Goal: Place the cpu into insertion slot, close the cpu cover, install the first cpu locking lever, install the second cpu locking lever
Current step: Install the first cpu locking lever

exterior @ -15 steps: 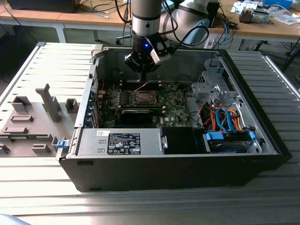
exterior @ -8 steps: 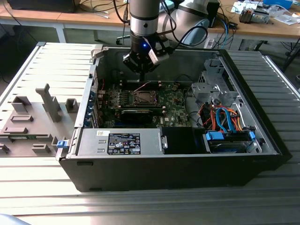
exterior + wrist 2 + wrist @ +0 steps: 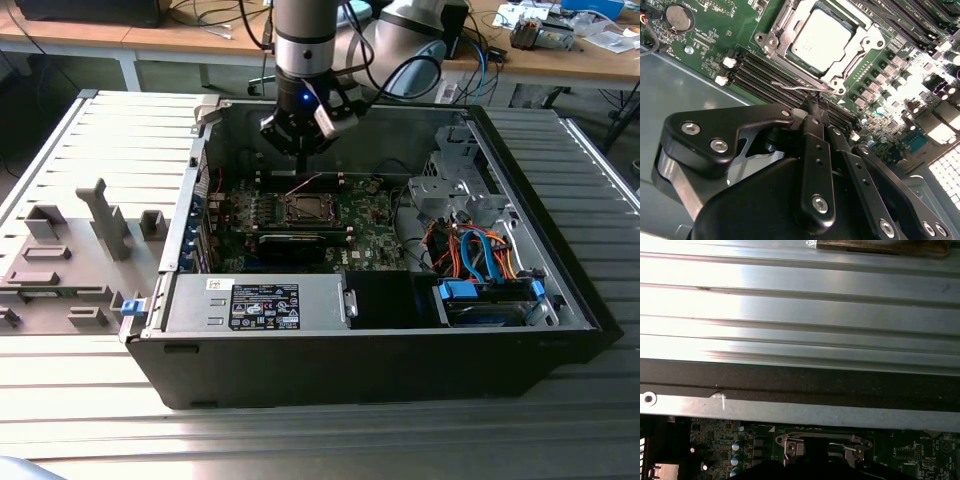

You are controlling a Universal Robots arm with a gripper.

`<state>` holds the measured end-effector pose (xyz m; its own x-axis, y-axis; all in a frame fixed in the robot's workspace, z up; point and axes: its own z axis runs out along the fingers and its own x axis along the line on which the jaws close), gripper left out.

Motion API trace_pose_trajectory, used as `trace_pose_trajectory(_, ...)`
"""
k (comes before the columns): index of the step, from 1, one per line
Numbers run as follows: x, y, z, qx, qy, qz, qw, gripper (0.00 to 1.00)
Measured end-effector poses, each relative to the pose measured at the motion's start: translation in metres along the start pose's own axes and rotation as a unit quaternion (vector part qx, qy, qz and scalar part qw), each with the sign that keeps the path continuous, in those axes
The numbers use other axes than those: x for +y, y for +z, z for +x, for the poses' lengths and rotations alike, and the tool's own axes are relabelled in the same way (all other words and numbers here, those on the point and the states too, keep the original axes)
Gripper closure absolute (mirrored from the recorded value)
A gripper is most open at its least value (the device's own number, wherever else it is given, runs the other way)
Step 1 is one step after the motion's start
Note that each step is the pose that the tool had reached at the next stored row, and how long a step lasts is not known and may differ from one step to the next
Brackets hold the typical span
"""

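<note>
Silvery-grey, the cpu (image 3: 821, 39) lies seated in the insertion slot (image 3: 782, 22) with the cpu cover (image 3: 867, 44) down around it in the second wrist view; the tool (image 3: 815, 102), fingers pinched together, is at a thin wire locking lever (image 3: 790, 86) beside the socket. In the exterior view the tool (image 3: 301, 150) hovers over the motherboard (image 3: 370, 235). Judging by this, press on the lever with the shut fingertips and guide it steadily under its catch.

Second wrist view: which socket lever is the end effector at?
The wire lever over the black memory slots, at the end effector's tips; the other hugs the cpu cover.
</note>
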<state>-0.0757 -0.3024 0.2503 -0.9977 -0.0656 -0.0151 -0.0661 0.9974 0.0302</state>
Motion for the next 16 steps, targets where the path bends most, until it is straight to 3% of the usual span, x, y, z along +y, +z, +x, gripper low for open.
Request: trace_pose_trajectory(16, 0.0002, 0.0027, 0.0034, 0.0000, 0.000, 0.0000, 1.00000, 0.89)
